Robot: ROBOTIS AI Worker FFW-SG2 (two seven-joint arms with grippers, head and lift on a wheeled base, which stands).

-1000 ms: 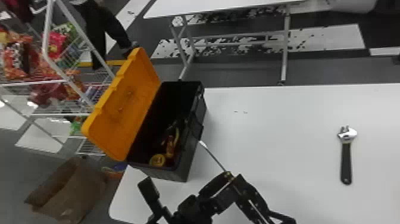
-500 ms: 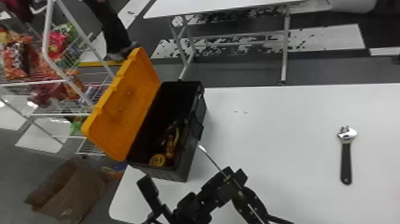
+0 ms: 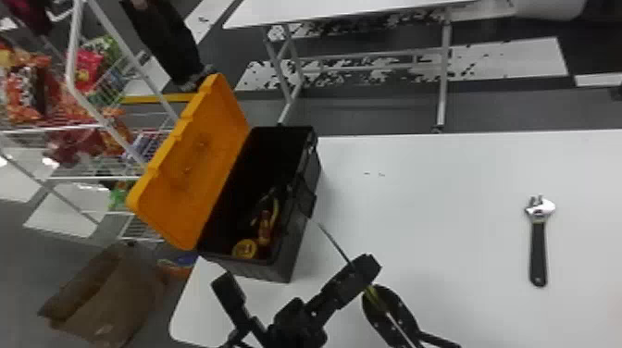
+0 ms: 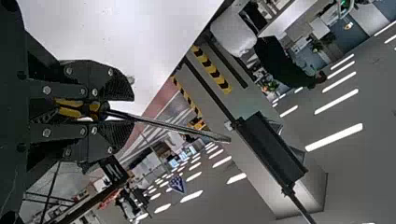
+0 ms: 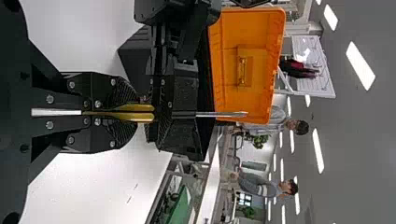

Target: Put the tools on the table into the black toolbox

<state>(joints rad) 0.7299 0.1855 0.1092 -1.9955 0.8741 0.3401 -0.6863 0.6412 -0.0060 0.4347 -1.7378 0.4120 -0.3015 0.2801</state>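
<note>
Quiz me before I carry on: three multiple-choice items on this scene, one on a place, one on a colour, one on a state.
1. Where is the wrench?
A. On the floor
B. On the table, right of the toolbox
C. Inside the toolbox

2. What colour is the lid?
A. Orange
B. Green
C. White

3. How is the left claw?
A. Empty
B. Holding the wrench
C. Holding a screwdriver

1 B: the head view shows it lying there.
2 A: the raised lid is orange in the head and right wrist views.
3 C: the left wrist view shows the handle between its fingers, the shaft sticking out.
</note>
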